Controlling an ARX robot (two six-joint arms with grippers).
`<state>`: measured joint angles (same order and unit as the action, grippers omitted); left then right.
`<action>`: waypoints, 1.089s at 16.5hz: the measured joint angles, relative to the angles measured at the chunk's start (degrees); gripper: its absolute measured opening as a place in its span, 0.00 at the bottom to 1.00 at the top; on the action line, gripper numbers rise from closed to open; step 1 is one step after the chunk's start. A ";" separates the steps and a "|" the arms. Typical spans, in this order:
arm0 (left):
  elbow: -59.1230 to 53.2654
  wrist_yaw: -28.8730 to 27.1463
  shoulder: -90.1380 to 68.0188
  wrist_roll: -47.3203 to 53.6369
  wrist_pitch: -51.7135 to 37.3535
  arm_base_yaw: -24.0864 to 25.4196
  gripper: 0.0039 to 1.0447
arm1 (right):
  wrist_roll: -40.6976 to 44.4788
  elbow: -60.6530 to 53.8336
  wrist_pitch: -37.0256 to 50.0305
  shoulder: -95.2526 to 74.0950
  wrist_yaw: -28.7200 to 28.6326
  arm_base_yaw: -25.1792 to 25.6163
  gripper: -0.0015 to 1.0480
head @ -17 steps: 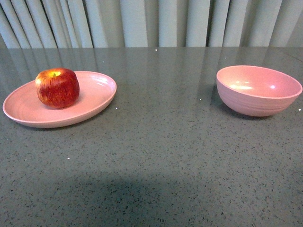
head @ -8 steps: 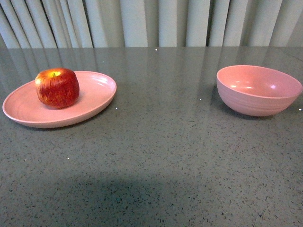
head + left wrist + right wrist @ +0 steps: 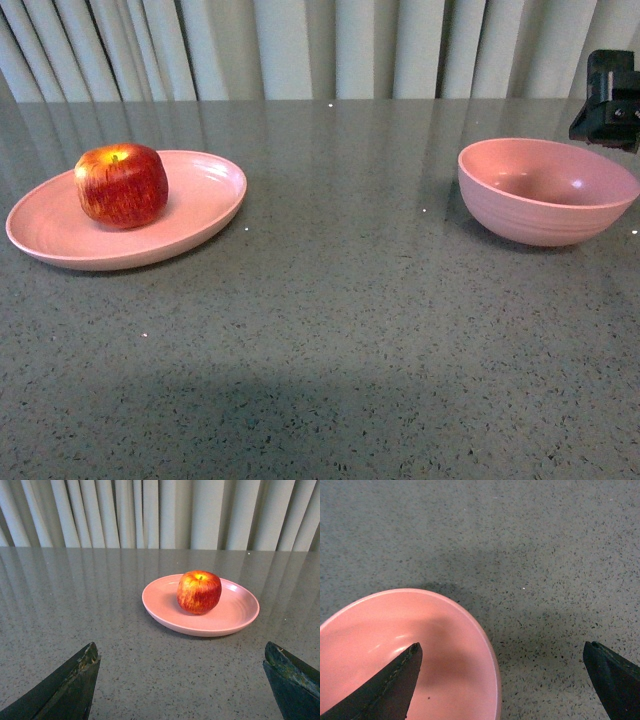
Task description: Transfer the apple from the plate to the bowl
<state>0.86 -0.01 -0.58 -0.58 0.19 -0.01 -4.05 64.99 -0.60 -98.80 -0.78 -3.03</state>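
Sitting stem-dimple-up on the plate [image 3: 205,212], the apple [image 3: 121,186]; left tool [image 3: 181,649] and right tool [image 3: 500,646] both spread wide, empty.

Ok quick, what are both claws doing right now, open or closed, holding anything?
Left claw: open, empty; the apple sits on the plate.
Right claw: open, empty, by the bowl.

apple [image 3: 199,591] on plate [image 3: 235,620] | left tool [image 3: 180,680] spread (empty)
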 joint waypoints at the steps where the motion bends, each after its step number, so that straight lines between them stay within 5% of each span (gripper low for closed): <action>1: 0.00 0.00 0.00 0.00 0.02 0.00 0.94 | -0.68 0.70 -1.49 -1.49 0.35 0.00 0.94; 6: 0.00 0.00 0.00 0.00 0.00 0.00 0.94 | -3.30 1.70 -3.23 -4.68 0.48 -0.79 0.93; 10: 0.00 0.00 0.00 0.00 0.02 0.00 0.94 | -3.45 1.70 -3.45 -4.68 0.42 -1.60 0.64; 11: 0.00 0.00 0.00 0.00 0.00 0.00 0.94 | -3.48 1.70 -3.58 -4.68 0.44 -1.49 0.45; 15: 0.00 0.00 0.00 0.02 0.00 0.00 0.94 | -3.61 1.70 -3.87 -4.68 0.17 -1.46 0.08; 18: 0.00 0.00 0.00 0.00 0.00 0.00 0.94 | -4.04 2.10 -4.98 -4.17 -0.83 -1.42 0.03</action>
<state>0.86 -0.01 -0.58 -0.58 0.19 -0.01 -8.10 67.09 -5.58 -102.98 -1.61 -4.45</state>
